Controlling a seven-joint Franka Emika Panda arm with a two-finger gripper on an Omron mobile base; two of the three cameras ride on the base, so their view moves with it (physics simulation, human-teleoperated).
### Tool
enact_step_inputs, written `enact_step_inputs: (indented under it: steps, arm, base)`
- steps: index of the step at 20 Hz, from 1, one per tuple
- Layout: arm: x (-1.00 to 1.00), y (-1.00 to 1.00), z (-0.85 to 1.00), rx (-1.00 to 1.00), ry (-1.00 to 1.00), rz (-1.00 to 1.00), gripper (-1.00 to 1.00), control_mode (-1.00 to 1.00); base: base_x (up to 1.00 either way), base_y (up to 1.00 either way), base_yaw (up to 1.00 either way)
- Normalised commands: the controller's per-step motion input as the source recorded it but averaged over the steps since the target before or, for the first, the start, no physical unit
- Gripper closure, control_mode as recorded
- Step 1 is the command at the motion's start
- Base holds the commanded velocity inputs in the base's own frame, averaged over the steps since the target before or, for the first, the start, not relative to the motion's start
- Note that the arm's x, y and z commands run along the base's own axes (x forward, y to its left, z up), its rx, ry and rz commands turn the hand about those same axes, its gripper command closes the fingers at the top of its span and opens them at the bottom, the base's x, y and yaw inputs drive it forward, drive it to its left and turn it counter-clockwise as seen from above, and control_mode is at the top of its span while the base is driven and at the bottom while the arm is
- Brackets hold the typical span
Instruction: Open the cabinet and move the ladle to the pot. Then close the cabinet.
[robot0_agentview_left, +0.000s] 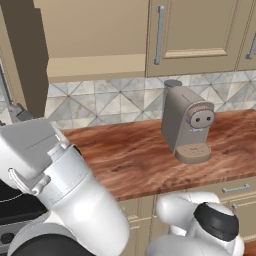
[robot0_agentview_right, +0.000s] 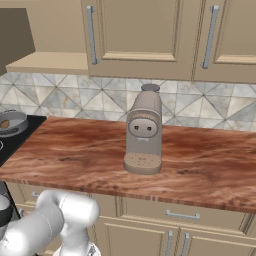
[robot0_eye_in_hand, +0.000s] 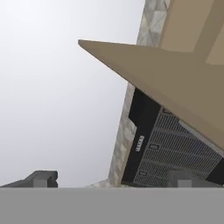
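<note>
Across the left base view, the tan cabinet (robot0_agentview_left: 197, 35) hangs above the tiled backsplash (robot0_agentview_left: 115, 102), its panelled door shut and one long silver bar handle (robot0_agentview_left: 159, 35) standing vertical near the door's left edge. Below it, the wooden desk (robot0_agentview_left: 135, 155) carries a tall grey coffee machine (robot0_agentview_left: 187, 125), which stands upright near the desk's middle. The white arm (robot0_agentview_left: 65, 185) occupies the lower left and bottom of this view, and an open cabinet compartment, its door swung out at the far left, lies to the left of the shut door. From the right base view, the cabinet shows two closed doors with a bar handle at (robot0_agentview_right: 91, 34) and another at (robot0_agentview_right: 210, 36). The coffee machine stands on the desk beneath them. At the far left edge, the grey pot (robot0_agentview_right: 11, 122) rests on a black stove top (robot0_agentview_right: 15, 142), well apart from the coffee machine; a small brownish item lies inside it, too small to identify. Along the bottom of the hand view, the gripper (robot0_eye_in_hand: 111, 179) shows its two dark fingertips (robot0_eye_in_hand: 41, 178) spread wide apart with nothing between them. This camera looks upward at the tan underside of a wall unit and a black grille (robot0_eye_in_hand: 175, 153) beneath it, against a plain pale background.
</note>
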Motion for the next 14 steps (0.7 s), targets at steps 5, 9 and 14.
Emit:
enact_step_inputs:
  steps: [5, 9, 14]
  arm:
    - [-0.42, 0.64, 0.00, 0.11, 0.12, -0.17, -1.00, -1.00]
    - [-0.28, 0.63, 0.00, 0.21, 0.23, -0.21, -1.00, -1.00]
    - [-0.36, 0.72, -0.03, 0.35, 0.31, -0.24, -1.00, -1.00]
  base:
    - [0.00, 0.00, 0.00]
    - [0.00, 0.00, 0.00]
    - [0.00, 0.00, 0.00]
